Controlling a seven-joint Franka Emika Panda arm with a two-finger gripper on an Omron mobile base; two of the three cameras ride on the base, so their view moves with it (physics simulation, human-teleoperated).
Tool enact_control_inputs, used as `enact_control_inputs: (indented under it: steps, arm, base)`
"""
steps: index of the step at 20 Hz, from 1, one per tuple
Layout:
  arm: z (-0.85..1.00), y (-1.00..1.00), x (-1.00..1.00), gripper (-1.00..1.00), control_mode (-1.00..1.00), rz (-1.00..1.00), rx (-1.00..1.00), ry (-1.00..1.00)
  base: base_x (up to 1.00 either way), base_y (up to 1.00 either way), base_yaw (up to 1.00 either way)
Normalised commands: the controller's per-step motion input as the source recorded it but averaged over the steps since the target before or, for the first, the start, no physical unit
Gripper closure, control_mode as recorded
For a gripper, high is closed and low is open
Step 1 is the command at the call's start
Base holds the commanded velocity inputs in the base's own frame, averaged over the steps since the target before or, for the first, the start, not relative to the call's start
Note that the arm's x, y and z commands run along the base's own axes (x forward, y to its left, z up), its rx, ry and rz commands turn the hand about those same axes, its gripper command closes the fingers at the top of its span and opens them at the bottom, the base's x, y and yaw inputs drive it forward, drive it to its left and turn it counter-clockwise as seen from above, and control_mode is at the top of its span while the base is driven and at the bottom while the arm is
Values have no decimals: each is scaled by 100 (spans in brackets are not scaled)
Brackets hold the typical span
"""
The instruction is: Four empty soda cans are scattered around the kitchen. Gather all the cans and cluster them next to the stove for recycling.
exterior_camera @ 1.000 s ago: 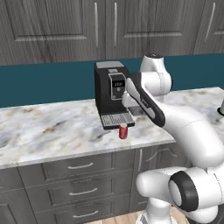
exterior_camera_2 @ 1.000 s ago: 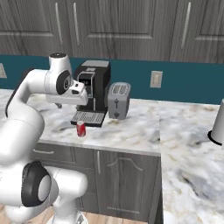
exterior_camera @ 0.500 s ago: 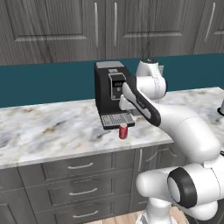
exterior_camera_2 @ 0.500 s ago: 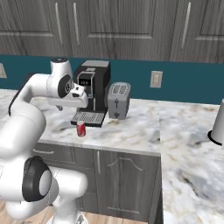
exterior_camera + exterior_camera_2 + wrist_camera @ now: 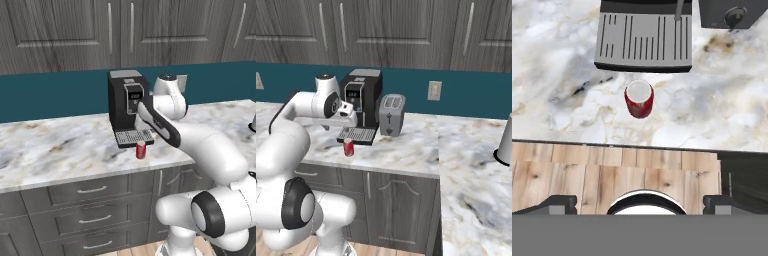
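Where marble ends, red silver-topped soda can (image 5: 639,100) upright

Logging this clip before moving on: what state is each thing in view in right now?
Red soda can: upright on the counter, in front of the coffee machine's drip tray, not held.
Gripper: open, empty, above the can.
Coffee machine: drip tray bare, no cup.
Toaster: slots empty.
Upper cabinet doors: shut.
Drawers: shut.
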Motion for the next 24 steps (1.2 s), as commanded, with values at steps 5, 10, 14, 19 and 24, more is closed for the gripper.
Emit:
enact_control_inputs:
  steps: [5,10,14,19,24]
  arm:
    - [-26,2,5,-100,-100,0,-2,-7]
    - [-17,4,9,-100,-100,0,0,-1]
    - [-13,5,14,-100,-100,0,0,0]
    - [-16,6,17,-100,-100,0,0,0]
    - [-15,5,19,-100,-100,0,0,0]
  base:
    - [0,0,0]
    - [0,0,0]
    - [0,0,0]
    - [0,0,0]
    - [0,0,0]
